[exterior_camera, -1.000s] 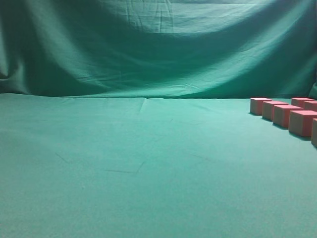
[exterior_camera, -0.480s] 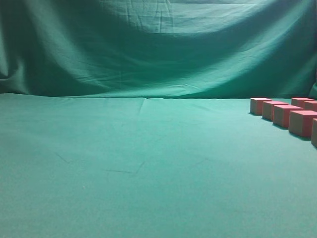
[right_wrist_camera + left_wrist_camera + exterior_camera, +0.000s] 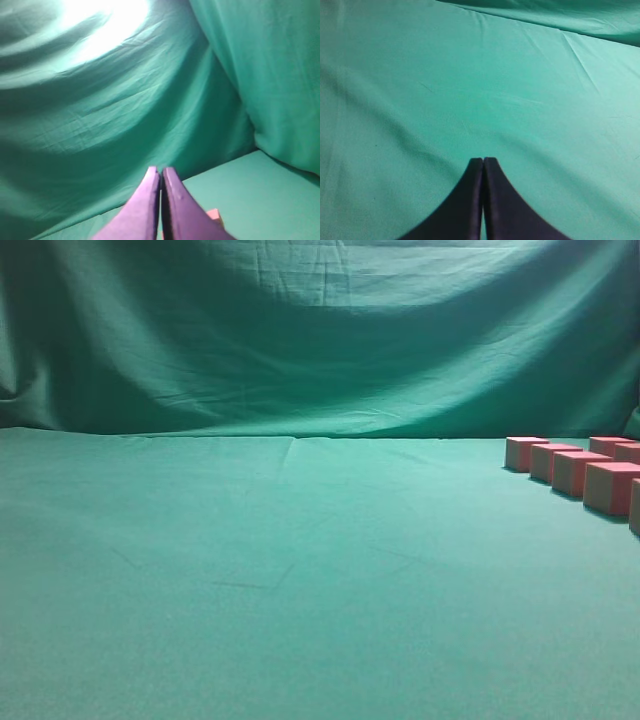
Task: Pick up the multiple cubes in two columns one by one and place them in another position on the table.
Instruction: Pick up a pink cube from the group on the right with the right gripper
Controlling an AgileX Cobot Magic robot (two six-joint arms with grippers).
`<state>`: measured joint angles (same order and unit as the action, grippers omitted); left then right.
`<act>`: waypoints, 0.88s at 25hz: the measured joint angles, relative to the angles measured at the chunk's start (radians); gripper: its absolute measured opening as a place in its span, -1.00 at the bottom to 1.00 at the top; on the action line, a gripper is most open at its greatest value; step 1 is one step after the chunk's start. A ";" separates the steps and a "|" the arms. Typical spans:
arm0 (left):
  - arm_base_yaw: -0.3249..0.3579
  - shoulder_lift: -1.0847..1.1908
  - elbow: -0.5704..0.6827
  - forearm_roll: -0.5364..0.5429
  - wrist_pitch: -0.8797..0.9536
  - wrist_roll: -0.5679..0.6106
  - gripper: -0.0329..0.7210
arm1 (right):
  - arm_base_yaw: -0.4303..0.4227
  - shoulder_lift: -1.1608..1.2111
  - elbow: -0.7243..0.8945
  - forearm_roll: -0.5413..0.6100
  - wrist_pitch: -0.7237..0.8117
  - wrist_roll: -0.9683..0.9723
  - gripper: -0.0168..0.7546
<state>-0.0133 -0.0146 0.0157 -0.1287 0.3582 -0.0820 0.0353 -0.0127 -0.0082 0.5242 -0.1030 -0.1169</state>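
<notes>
- At the far right edge of the green table (image 3: pixel 250 570), the cubes (image 3: pixel 570 472) sit in two close columns, partly cut off by the frame.
- Left gripper (image 3: pixel 483 161) hangs over bare cloth, jaws pressed together, empty.
- Right gripper (image 3: pixel 160 171) is likewise closed and empty, facing the backdrop (image 3: pixel 100 100).
- Risk: neighbours stand so tight that descending fingers may nudge them.
- Nothing has moved since earlier.

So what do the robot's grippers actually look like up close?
Only the fingertips show, each in its own wrist view. The left gripper has two dark, almost black fingers, broad at the base and curving in to narrow tips. The right gripper has the same shape but looks purplish in this lighting. No cables, markings or arm segments are visible, and the exterior view shows neither arm.
</notes>
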 joint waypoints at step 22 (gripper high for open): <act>0.000 0.000 0.000 0.000 0.000 0.000 -0.91 | 0.000 0.625 -0.510 -0.044 0.936 -0.336 -0.96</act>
<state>-0.0133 -0.0146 0.0157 -0.1287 0.3582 -0.0820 0.0353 0.6122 -0.5177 0.4799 0.8329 -0.4526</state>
